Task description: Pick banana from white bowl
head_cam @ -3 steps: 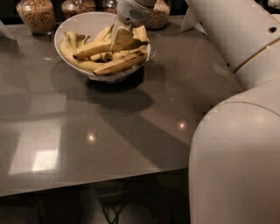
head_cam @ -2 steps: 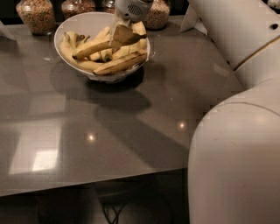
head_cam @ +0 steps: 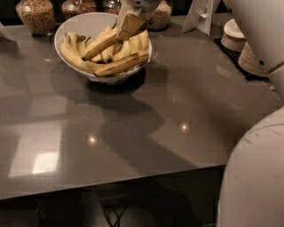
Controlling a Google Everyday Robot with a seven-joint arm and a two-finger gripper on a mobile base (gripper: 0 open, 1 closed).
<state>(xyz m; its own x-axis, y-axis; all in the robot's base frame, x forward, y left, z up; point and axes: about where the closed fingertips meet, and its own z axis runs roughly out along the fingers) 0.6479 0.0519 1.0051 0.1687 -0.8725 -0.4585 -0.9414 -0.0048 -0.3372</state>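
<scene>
The white bowl (head_cam: 75,23) stands at the table's back left and holds several bananas. My gripper (head_cam: 130,25) comes down from the top edge over the bowl's right half. It is shut on the right end of the long, nearly straight banana (head_cam: 100,45), which slants up out of the pile toward the gripper while its left end rests low among the others. A shorter banana with heavy brown streaks (head_cam: 120,64) lies along the bowl's front rim. Curved, cleaner yellow bananas (head_cam: 71,52) lie on the left side.
Glass jars of grains (head_cam: 36,15) stand in a row behind the bowl. Stacks of small white dishes (head_cam: 238,33) sit on a dark mat at the right edge, and a white card stand (head_cam: 200,13) is at the back. My white arm (head_cam: 257,173) fills the lower right.
The gripper has risen a little over the bowl, and the banana's right end has tilted up with it. The bowl and other bananas have stayed in place.
</scene>
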